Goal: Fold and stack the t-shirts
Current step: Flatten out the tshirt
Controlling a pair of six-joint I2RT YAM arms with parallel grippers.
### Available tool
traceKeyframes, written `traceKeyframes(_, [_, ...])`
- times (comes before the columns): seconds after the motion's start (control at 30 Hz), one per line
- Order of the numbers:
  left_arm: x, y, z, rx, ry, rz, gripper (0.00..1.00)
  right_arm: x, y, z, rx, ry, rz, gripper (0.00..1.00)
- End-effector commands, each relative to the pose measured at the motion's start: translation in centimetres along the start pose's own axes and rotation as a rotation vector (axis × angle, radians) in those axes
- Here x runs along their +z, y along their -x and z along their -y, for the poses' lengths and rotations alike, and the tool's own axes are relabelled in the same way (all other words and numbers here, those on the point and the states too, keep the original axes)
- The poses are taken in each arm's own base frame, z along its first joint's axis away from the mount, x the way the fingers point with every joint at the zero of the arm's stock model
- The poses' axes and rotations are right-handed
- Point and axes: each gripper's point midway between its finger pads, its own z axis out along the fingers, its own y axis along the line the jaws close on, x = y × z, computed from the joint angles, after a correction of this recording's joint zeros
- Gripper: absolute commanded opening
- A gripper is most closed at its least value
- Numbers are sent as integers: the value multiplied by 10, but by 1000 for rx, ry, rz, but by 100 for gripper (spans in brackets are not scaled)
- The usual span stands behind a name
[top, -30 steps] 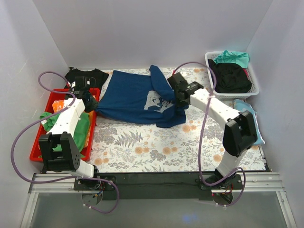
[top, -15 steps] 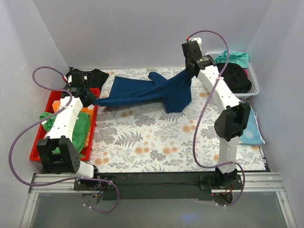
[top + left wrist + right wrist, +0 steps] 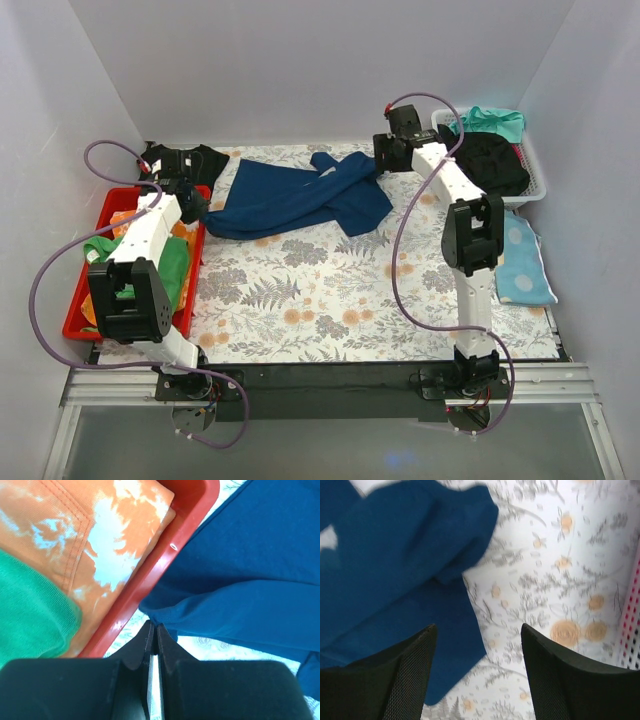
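1. Down goes the cloth: half a second ago the right gripper point(image 3: 384, 157) held the navy t-shirt point(image 3: 290, 195) high at the far side. Now it sits lower with its fingers spread wide and nothing between them, as the right wrist view shows.
2. Over to the left gripper point(image 3: 154, 628): the fingers are pressed almost together, and the shirt's near corner meets their tips. It reads as a pinch on the hem, though the actual bite is tucked out of sight.
3. The shirt lies in a crumpled, twisted band across the far half of the floral table point(image 3: 300, 290). It runs from the left gripper's tips to just beside the right one.
4. My call on the step: this is spreading, not folding. The garment needs to lie flat first.
5. Next move, as I judge it: the right gripper needs a fresh hold on a free corner or hem. Both arms then have to draw the cloth taut and lay it open.
6. Just beside the left gripper is the red tray point(image 3: 165, 570), with orange cloth point(image 3: 100, 530) and green cloth point(image 3: 30, 610) in it.
7. Far right, the white basket point(image 3: 540, 196) holds a black shirt point(image 3: 490, 160) and a teal shirt point(image 3: 490, 122).
8. Hard to make out: the print is lost in the folds from above, and the right wrist view is blurred.
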Motion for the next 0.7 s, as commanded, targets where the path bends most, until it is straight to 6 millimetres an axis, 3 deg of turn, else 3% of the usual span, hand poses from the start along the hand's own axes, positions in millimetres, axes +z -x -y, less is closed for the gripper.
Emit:
traceKeyframes(0.0, [1, 18, 9, -25, -22, 47, 0, -60, 30, 3, 24, 32, 143, 74])
traceKeyframes(0.07, [4, 17, 9, -24, -18, 41, 0, -62, 15, 2, 28, 50, 109, 73])
traceKeyframes(0.17, [5, 15, 11, -23, -29, 37, 0, -45, -32, 1, 37, 58, -6, 71])
traceKeyframes(0.27, [6, 13, 11, -23, -32, 30, 0, -31, -61, -3, 50, 75, -78, 66])
traceKeyframes(0.37, [6, 11, 10, -21, -32, 27, 0, -20, -69, -5, 65, 80, -93, 63])
traceKeyframes(0.67, [6, 4, 6, -15, -29, 10, 0, 13, -71, -16, 66, 116, -111, 56])
